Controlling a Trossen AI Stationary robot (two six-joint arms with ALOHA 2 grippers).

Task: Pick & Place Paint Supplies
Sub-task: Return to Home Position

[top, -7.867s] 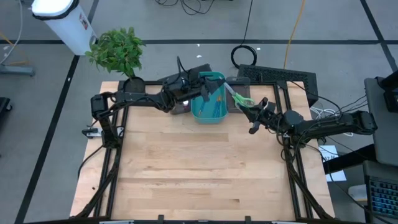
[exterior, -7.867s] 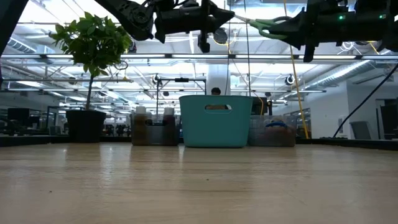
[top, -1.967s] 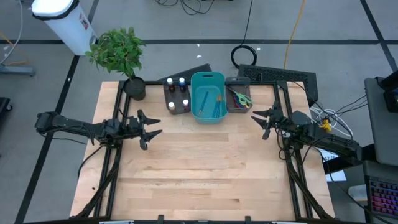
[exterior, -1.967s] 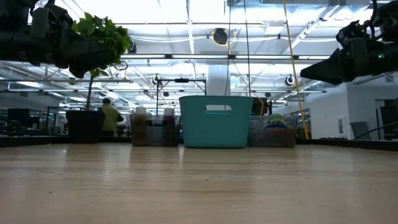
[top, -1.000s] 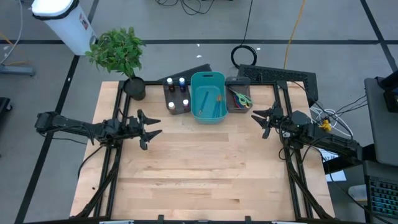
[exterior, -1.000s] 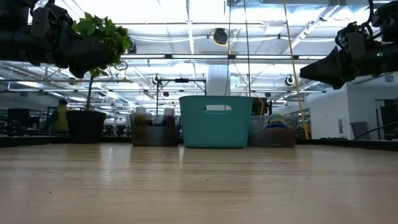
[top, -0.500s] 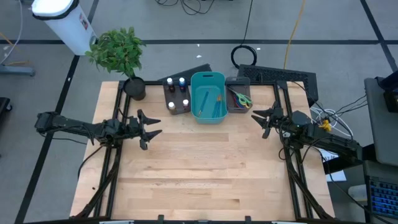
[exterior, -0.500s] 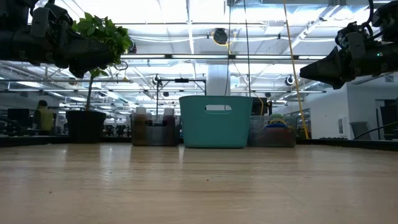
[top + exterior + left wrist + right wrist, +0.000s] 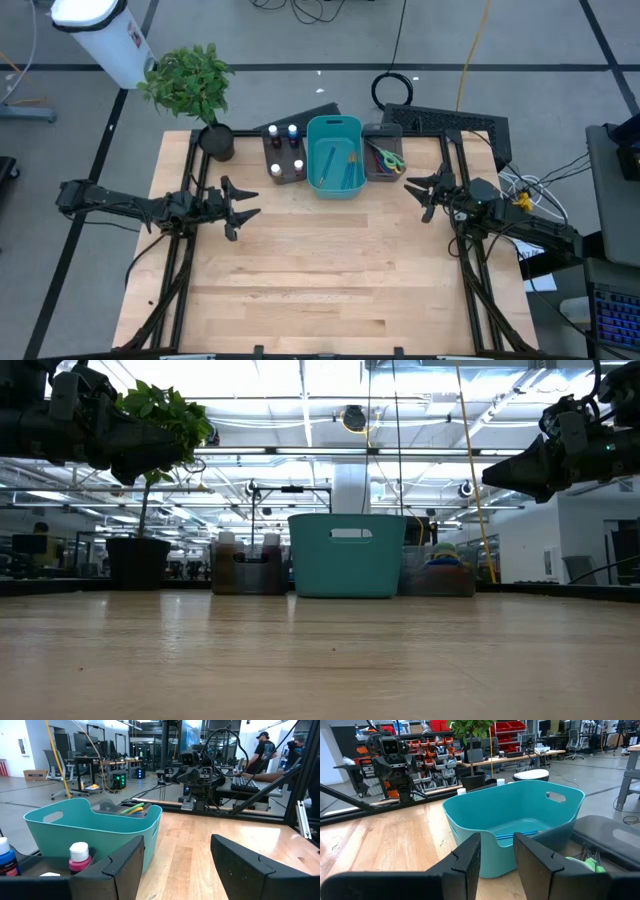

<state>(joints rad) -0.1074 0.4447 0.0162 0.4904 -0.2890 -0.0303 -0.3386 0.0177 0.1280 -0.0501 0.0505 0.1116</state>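
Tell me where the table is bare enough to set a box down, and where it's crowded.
Bare: all the table in front of the bins, from between the left gripper and right gripper to the near edge. Crowded: the far edge, where the plant pot, bottle bin, teal bin and scissors bin stand in a row.

Blue-cap bottle (image 9: 5, 864) cut off @ edge; scissors (image 9: 385, 157) too small to tell apart.

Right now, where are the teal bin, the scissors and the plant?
teal bin (image 9: 347, 565): low view, front wall.
scissors (image 9: 392, 161): high view, green handle.
plant (image 9: 188, 82): high view, leaves.
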